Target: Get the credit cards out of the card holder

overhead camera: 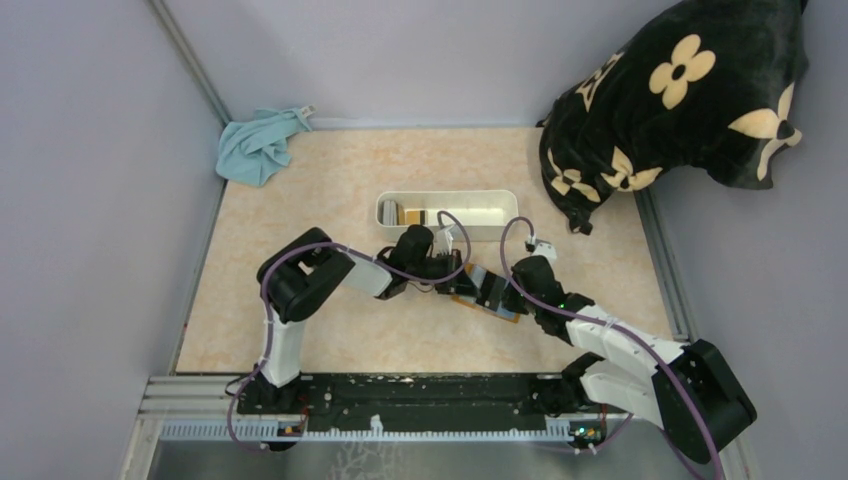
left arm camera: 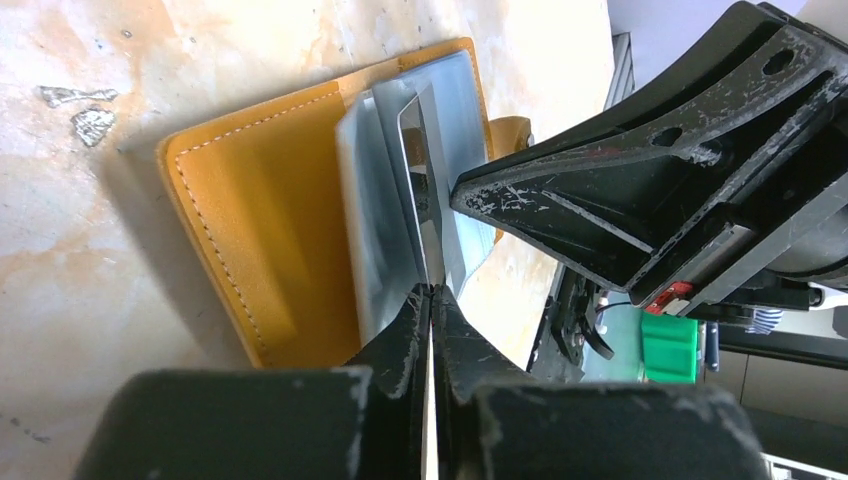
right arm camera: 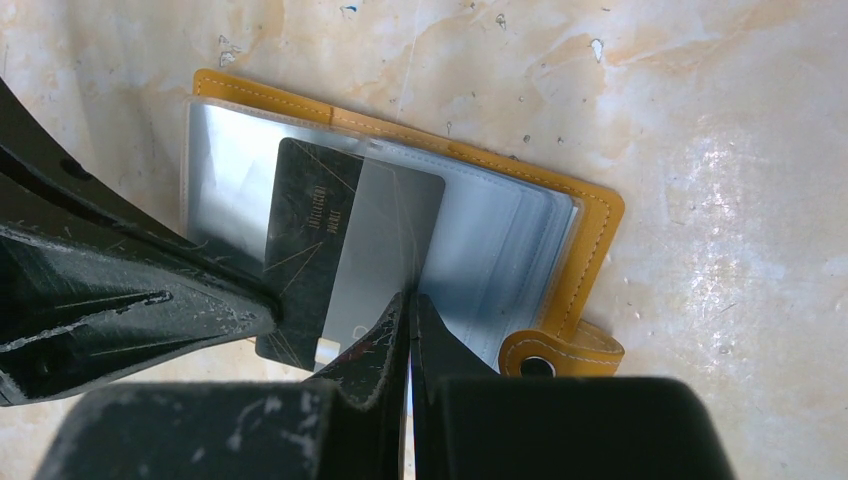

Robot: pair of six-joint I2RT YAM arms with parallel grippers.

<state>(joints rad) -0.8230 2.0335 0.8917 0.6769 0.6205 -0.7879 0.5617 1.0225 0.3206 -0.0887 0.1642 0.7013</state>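
A pale marbled surface filled the walled work area. A big black cushion with cream flower prints slumped over its far right corner. The left arm and right arm both reached inward and met near the middle of the surface, just in front of a long white tray. Loose cards, one of them tan, lay at the tray's left end. A crumpled blue cloth sat in the far left corner.

Between the two arms the orange-brown card holder lay open and flat on the surface, showing its stack of clear sleeves. A dark card stuck partway out of one sleeve. The left jaws were clenched on that card's edge, with the fingertips pressed against its flat faces. The right jaws were clenched too, their fingertips at the near edge of the sleeves; I could not tell whether a sleeve was pinched between them. The holder's snap tab curled out just to the right of them.
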